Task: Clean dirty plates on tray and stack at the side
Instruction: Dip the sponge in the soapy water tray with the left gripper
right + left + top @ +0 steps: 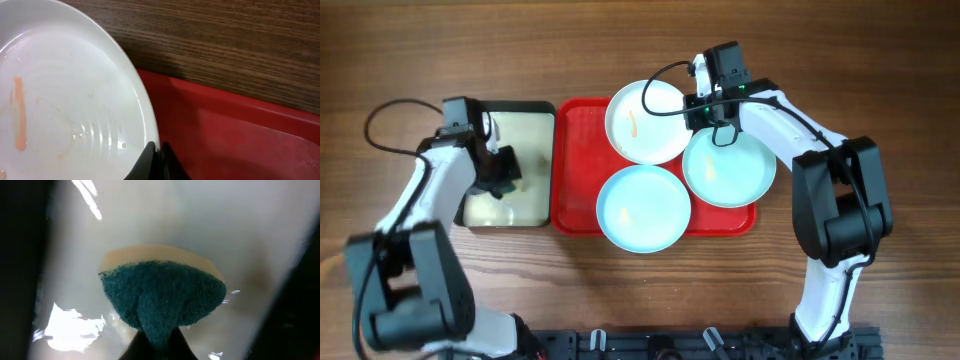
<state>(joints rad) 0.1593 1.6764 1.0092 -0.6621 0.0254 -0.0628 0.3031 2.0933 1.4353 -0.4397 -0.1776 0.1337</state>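
Three plates lie on the red tray (575, 170). The white plate (645, 122) at the back carries an orange smear (19, 120), and my right gripper (692, 108) is shut on its right rim (150, 131). Two pale aqua plates sit in front, one in the middle (642, 208) and one to the right (728, 166). My left gripper (508, 172) is over the black-rimmed tray (525, 125), shut on a teal and yellow sponge (162, 297), which fills the left wrist view above the wet cream floor.
The black-rimmed tray with its cream inside stands directly left of the red tray. Wooden table (880, 80) shows to the right of the plates and behind them. A black rail (700, 345) runs along the front edge.
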